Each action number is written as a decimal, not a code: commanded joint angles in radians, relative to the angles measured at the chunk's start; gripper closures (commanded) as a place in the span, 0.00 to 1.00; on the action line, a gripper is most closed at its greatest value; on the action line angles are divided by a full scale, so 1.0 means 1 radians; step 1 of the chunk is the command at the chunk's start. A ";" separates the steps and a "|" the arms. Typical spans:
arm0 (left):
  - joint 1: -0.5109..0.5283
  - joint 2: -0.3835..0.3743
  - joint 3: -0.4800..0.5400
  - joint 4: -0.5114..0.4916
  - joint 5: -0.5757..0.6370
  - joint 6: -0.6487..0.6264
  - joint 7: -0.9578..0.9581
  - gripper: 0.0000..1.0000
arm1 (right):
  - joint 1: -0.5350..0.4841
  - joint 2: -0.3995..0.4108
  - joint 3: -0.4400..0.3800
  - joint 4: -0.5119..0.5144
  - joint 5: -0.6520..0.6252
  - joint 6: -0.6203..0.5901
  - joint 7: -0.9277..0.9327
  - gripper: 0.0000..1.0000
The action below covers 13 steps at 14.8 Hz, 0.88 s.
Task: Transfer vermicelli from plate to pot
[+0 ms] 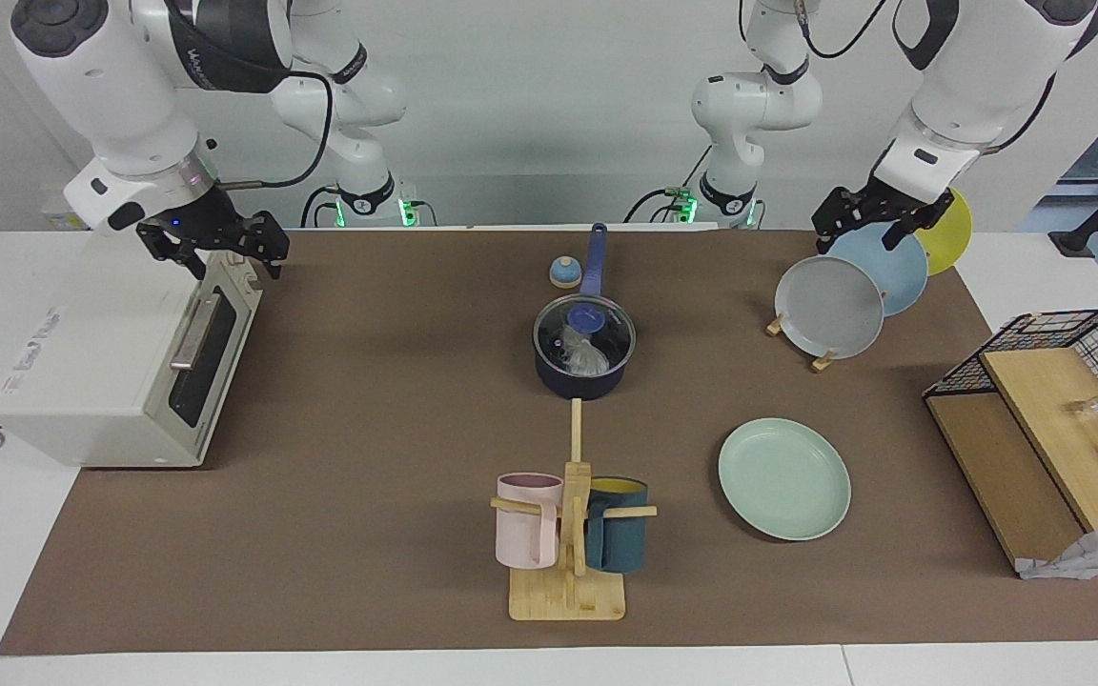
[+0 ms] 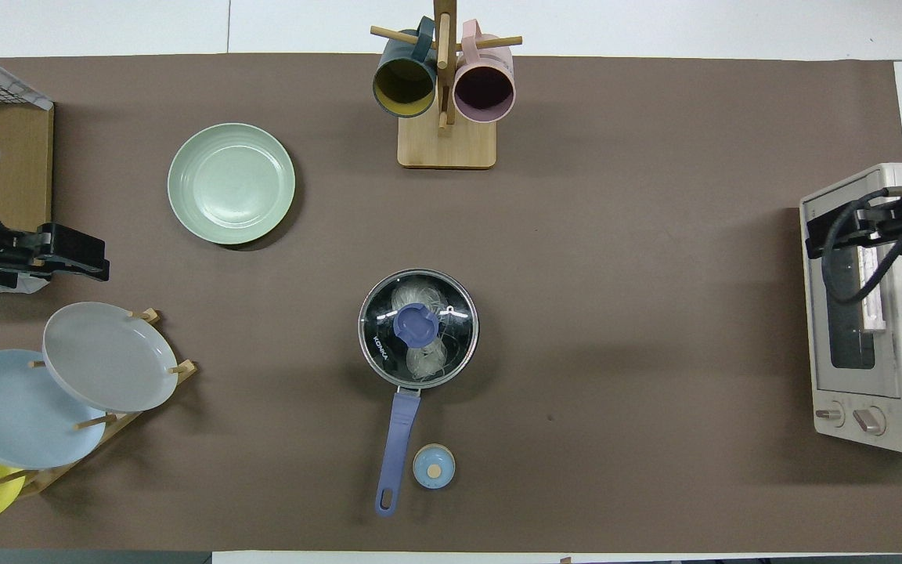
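The vermicelli lies inside the dark pot at the table's middle, under a glass lid with a blue knob. It shows through the lid in the overhead view. The pot's blue handle points toward the robots. The mint-green plate is bare and lies farther from the robots, toward the left arm's end; it also shows in the overhead view. My left gripper is open and empty, up over the plate rack. My right gripper is open and empty, up over the toaster oven.
A rack with grey, light-blue and yellow plates stands at the left arm's end. A toaster oven stands at the right arm's end. A mug tree with pink and teal mugs stands farther out than the pot. A small blue knob-like object lies beside the handle.
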 commanded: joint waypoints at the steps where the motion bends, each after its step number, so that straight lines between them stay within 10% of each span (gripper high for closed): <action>1: 0.015 -0.021 -0.011 -0.013 -0.006 -0.001 -0.005 0.00 | 0.033 -0.037 -0.044 -0.044 0.006 -0.015 -0.036 0.00; 13: 0.015 -0.021 -0.010 -0.013 -0.006 -0.001 -0.005 0.00 | -0.085 -0.040 0.033 -0.055 0.006 0.011 -0.056 0.00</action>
